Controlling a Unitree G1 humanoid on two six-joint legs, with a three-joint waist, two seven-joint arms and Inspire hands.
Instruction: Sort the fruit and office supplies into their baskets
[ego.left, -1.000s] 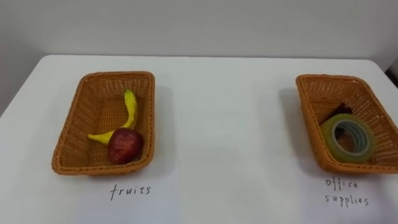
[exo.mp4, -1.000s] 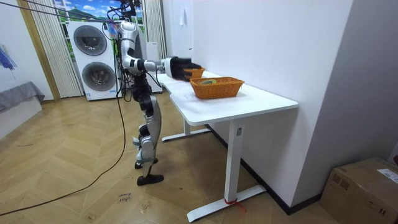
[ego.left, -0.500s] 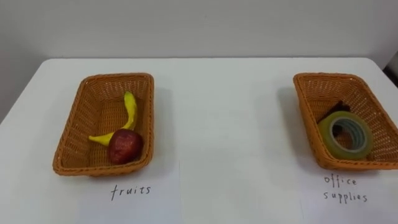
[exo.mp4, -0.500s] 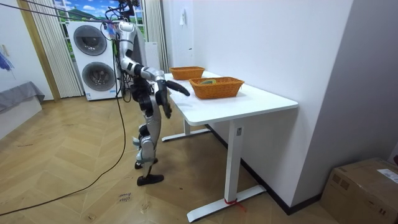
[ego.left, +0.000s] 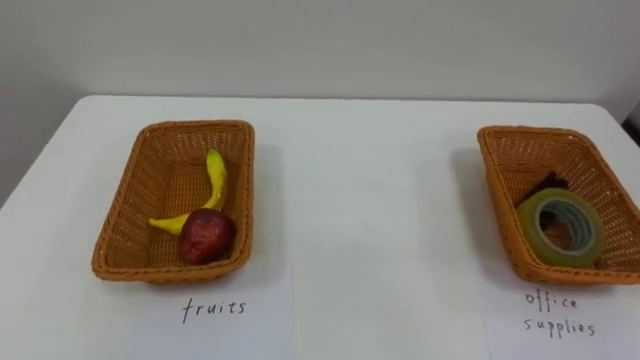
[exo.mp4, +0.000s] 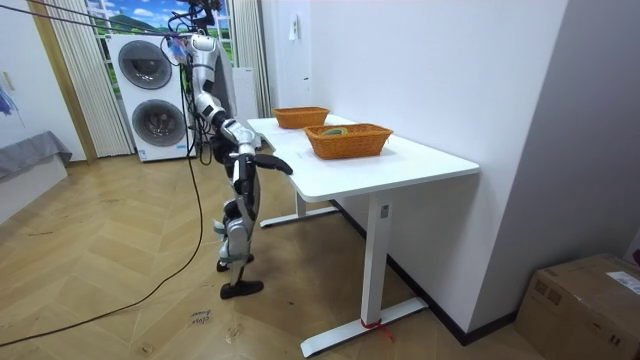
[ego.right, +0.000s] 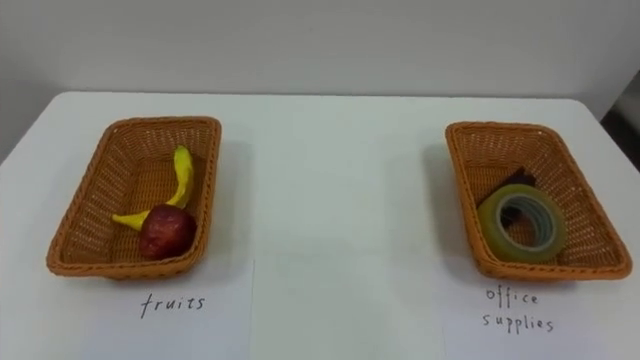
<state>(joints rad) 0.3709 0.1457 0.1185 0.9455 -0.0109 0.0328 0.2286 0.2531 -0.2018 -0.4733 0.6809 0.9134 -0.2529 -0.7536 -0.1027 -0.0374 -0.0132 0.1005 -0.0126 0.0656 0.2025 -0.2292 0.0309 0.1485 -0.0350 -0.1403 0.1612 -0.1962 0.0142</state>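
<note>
On the white table (ego.left: 370, 200) stand two woven baskets. The left basket (ego.left: 120, 235), with a paper label "fruits" (ego.left: 212, 308) in front of it, holds a yellow banana (ego.left: 213, 175) and a dark red apple (ego.left: 207, 236). The right basket (ego.left: 500, 190), labelled "office supplies" (ego.left: 560, 312), holds a roll of tape (ego.left: 535, 225) leaning on a dark object (ego.left: 548, 185). In the room view I stand at the table's long edge with my right hand (exo.mp4: 279, 165) lowered beside the table edge, below the top.
The table stands against a white wall (exo.mp4: 420, 70). In the room view the office basket (exo.mp4: 348, 142) is the nearer one and the fruit basket (exo.mp4: 300, 117) is behind it. A washer and dryer stack (exo.mp4: 150, 95) stands behind me.
My right arm, stretched out over the table towards the baskets a second ago, has come back and dropped beside the table edge. The basket contents have not moved.
</note>
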